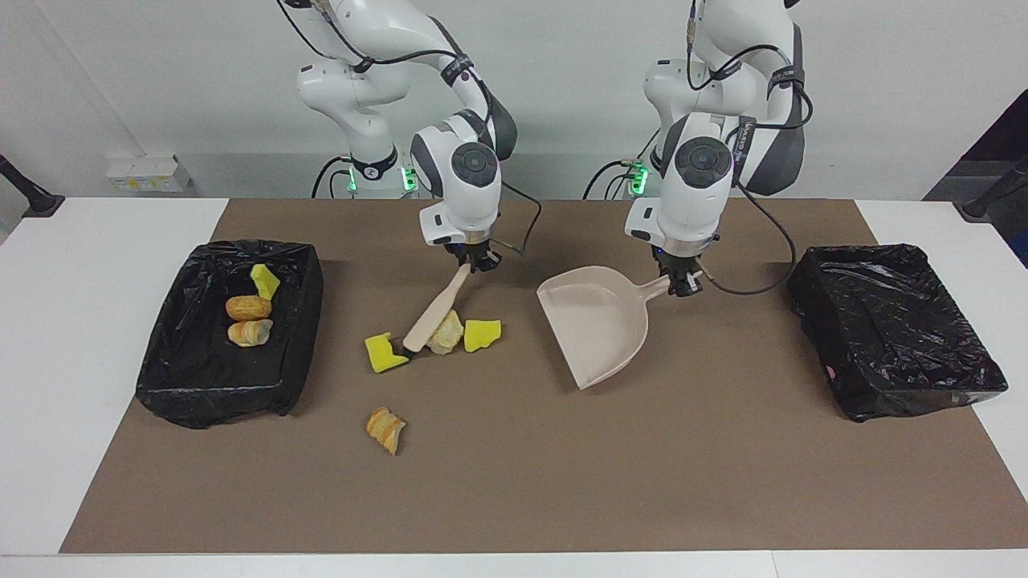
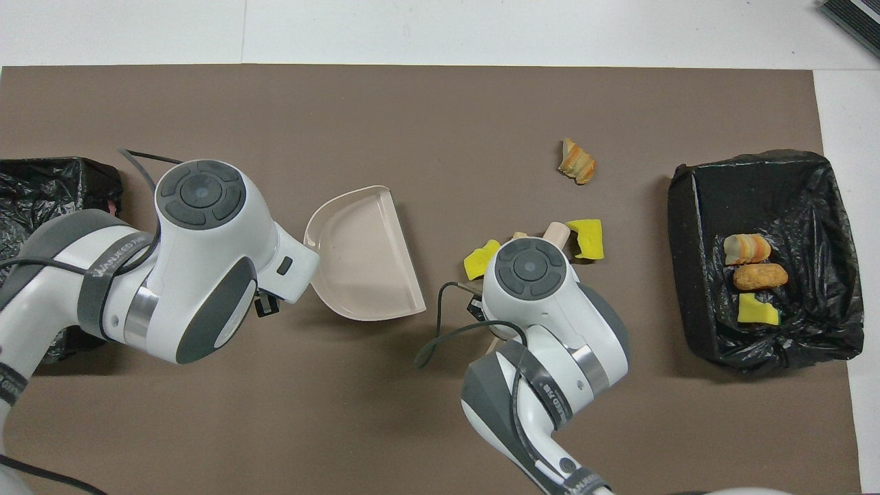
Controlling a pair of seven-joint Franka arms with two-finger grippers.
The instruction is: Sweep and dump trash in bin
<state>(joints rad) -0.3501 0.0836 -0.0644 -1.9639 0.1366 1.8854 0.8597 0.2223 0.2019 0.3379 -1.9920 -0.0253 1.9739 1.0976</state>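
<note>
**Sweeping under way, four scraps still on the mat**

Nearest the mat's front edge lies a layered, crusty bread lump [image 1: 385,429], alone and well apart from the rest. Toward the robots' edge, two spongy yellow chunks [image 1: 385,353] [image 1: 482,335] and a pale bread piece [image 1: 446,333] cluster at the brush [image 1: 436,310], a smooth beige stick clamped at its handle in the right gripper [image 1: 479,260]. The left gripper [image 1: 685,282] is closed on the handle of the rigid pink dustpan [image 1: 598,321], mouth facing the cluster. Three pieces already sit in the crinkly black-lined bin [image 1: 173,385] at the right arm's end; another bin [image 1: 899,337] sits at the left arm's end. Next, I judge, the brush must push the cluster into the pan.
</note>
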